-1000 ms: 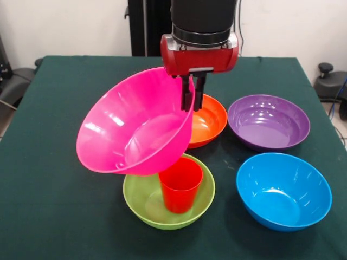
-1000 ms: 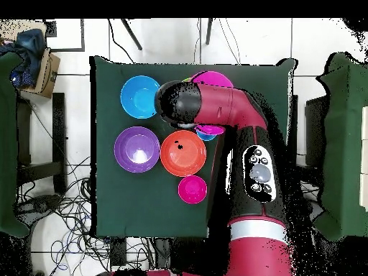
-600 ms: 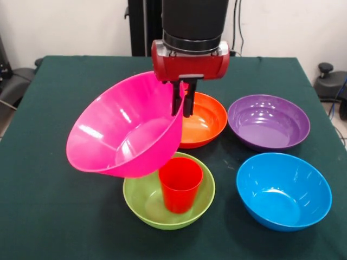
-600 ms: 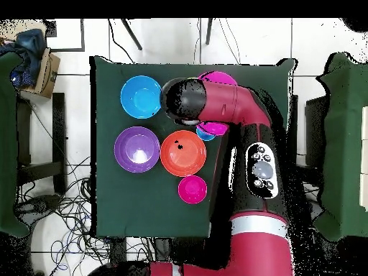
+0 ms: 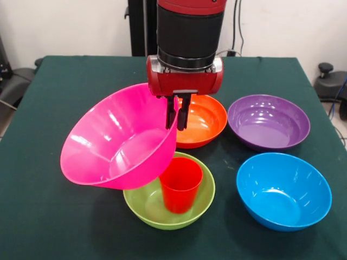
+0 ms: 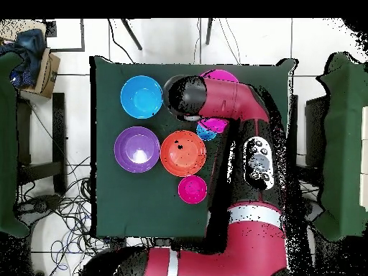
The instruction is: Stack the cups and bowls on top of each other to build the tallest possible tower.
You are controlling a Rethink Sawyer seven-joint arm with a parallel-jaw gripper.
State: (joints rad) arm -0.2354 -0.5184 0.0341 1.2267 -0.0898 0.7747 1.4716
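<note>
Nearest in front view: green bowl (image 5: 146, 208) sat on the table (image 5: 43, 216) w/ red cup (image 5: 180, 184) upright inside it. That was the only stack so far, 2 pieces, so the tower was barely begun. Blue bowl (image 5: 283, 190) stood alone to one side, empty.

Above the green bowl, pink bowl (image 5: 116, 143) hung off the table, tilted, opening facing the camera, its lower edge overlapping the green bowl's rim and close to the cup; can't tell if touching. Gripper (image 5: 177, 112) was clamped on the pink bowl's upper rim, one finger inside, one outside.

Further back: orange bowl (image 5: 203, 120) and purple bowl (image 5: 268, 120), both empty, apart, unstacked.

Overhead view also showed a small pink-red bowl (image 6: 192, 188) alone near the robot's side, plus a bit of light blue (image 6: 205, 132) under the arm, prob. a cup, mostly hidden. No yellow cups seen.

Judgement: early stage; pink bowl placement pending, 4 bowls left untouched.
</note>
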